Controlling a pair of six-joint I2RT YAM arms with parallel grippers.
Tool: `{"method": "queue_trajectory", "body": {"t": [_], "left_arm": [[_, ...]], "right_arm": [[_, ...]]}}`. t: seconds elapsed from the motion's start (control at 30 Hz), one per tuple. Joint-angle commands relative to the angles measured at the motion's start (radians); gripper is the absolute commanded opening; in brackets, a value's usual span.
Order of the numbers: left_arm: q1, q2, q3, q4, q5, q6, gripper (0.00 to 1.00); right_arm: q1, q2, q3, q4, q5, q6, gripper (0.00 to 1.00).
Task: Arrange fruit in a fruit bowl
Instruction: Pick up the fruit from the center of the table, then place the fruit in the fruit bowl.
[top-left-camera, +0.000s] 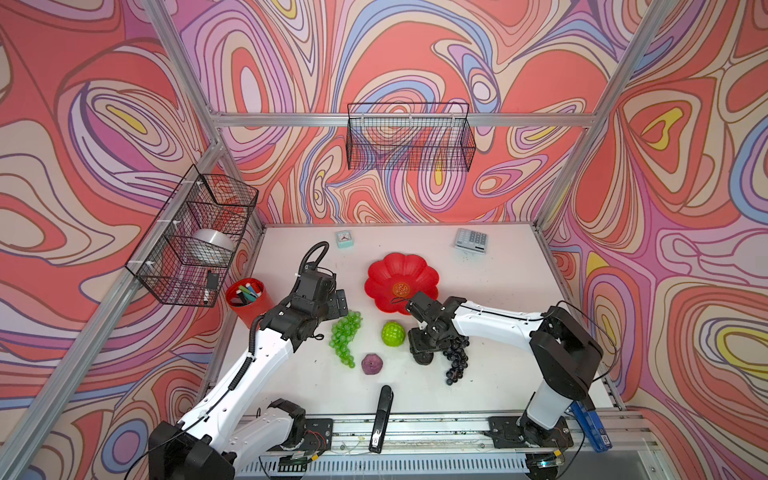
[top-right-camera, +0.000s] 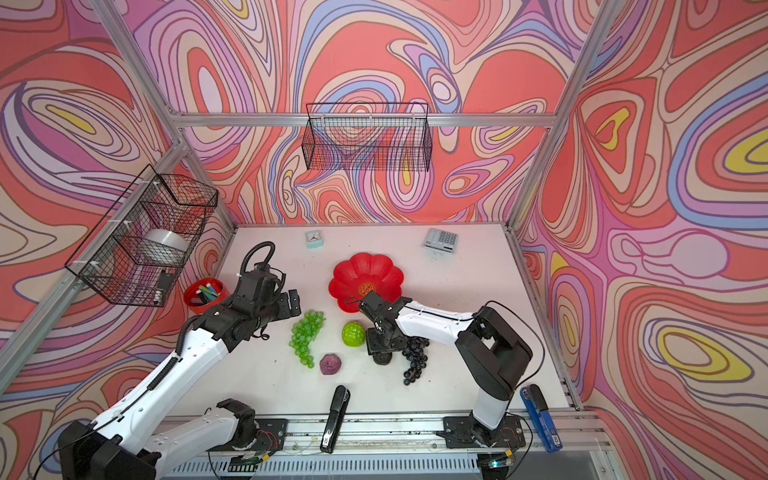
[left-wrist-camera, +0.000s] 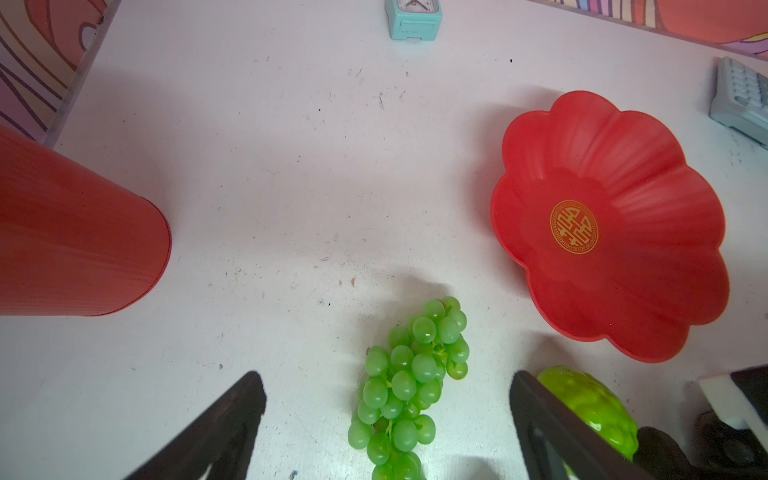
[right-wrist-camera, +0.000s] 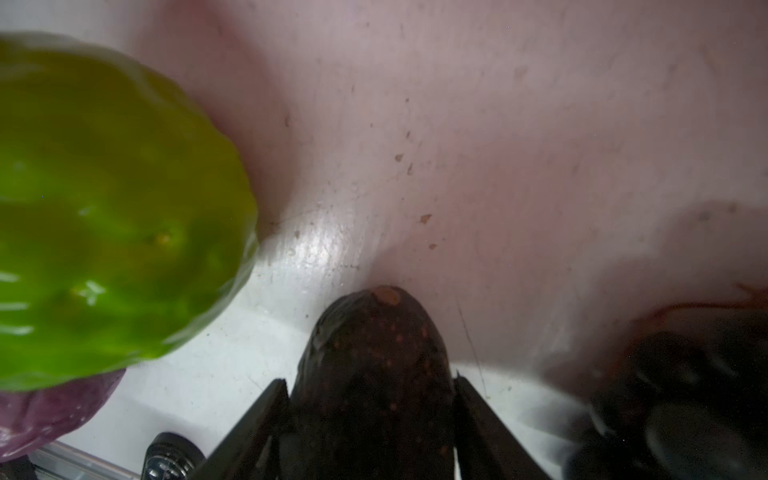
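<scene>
The red flower-shaped fruit bowl (top-left-camera: 401, 282) (left-wrist-camera: 602, 224) stands empty at mid-table. In front of it lie the fruit: a green grape bunch (top-left-camera: 345, 336) (left-wrist-camera: 409, 382), a bright green bumpy ball (top-left-camera: 393, 333) (right-wrist-camera: 108, 216), a small purple round fruit (top-left-camera: 372, 364), a dark grape bunch (top-left-camera: 456, 357) and a blackish avocado-shaped oval (top-left-camera: 424, 360) (right-wrist-camera: 374, 332). My right gripper (top-left-camera: 422, 349) (right-wrist-camera: 370, 378) points down, both fingers pressed against the oval's sides on the table. My left gripper (top-left-camera: 341, 305) (left-wrist-camera: 385, 376) hovers open over the far end of the green grapes, holding nothing.
A red pen cup (top-left-camera: 249, 301) stands left of my left arm. A black stapler (top-left-camera: 381, 417) lies at the front edge, a blue tool (top-left-camera: 592, 428) at the front right. A small clock (top-left-camera: 344, 239) and a calculator (top-left-camera: 471, 240) sit at the back.
</scene>
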Motion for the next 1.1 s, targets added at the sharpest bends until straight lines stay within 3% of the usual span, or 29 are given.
{"method": "queue_trajectory", "body": {"t": [0.0,0.2,0.37,0.63,0.83,1.07], "left_arm": [[-0.004,0.001,0.004,-0.029,-0.003,-0.011,0.95],[-0.004,-0.006,0.005,-0.031,-0.017,-0.008,0.95],[-0.004,0.009,0.017,-0.030,-0.012,-0.009,0.95],[-0.004,0.046,0.065,-0.044,-0.013,0.004,0.95],[-0.004,0.020,0.052,-0.045,-0.028,-0.017,0.95],[-0.004,0.025,0.091,-0.088,-0.010,-0.021,0.96]], "right_arm": [[0.007,0.023,-0.016,0.023,-0.001,-0.014,0.58],[0.007,-0.018,-0.016,-0.018,0.020,-0.037,0.47],[0.006,-0.093,0.000,-0.080,0.012,-0.056,0.45],[-0.094,-0.199,0.193,-0.243,-0.002,-0.185,0.42],[-0.216,0.010,0.582,-0.314,0.080,-0.451,0.38],[-0.257,0.280,0.859,-0.200,0.113,-0.567,0.43]]}}
